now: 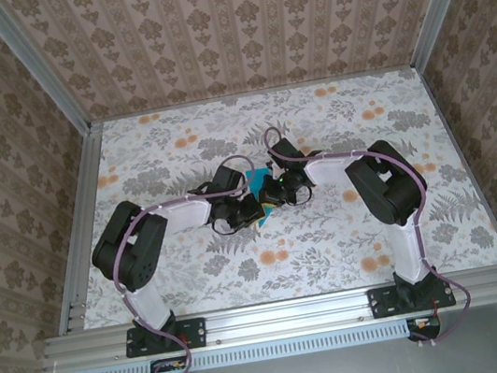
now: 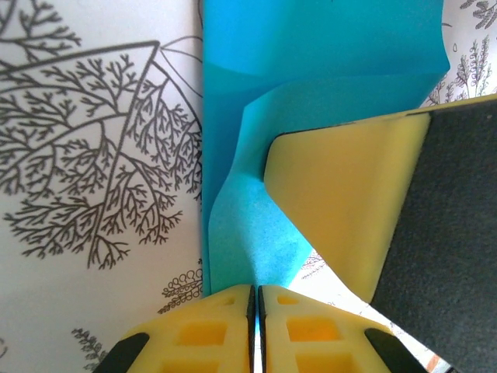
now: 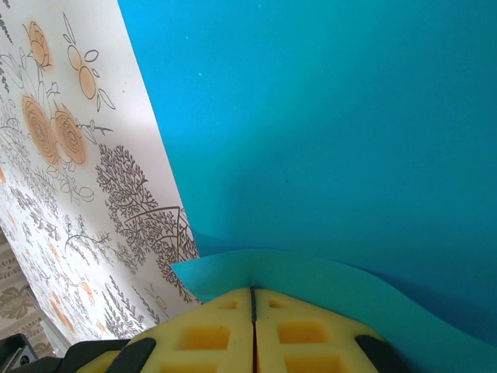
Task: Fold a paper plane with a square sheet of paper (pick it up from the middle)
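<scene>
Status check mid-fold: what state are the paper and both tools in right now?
paper: bent rather than flat, one flap curled over, pinched at its edge by the right tool only.
left tool: part open, the paper between its fingers.
right tool: shut on the paper.

A robot lab test booth: aluminium frame (image 1: pixel 288 314), wallpapered walls (image 1: pixel 241 17), floral tabletop (image 1: pixel 334 250).
</scene>
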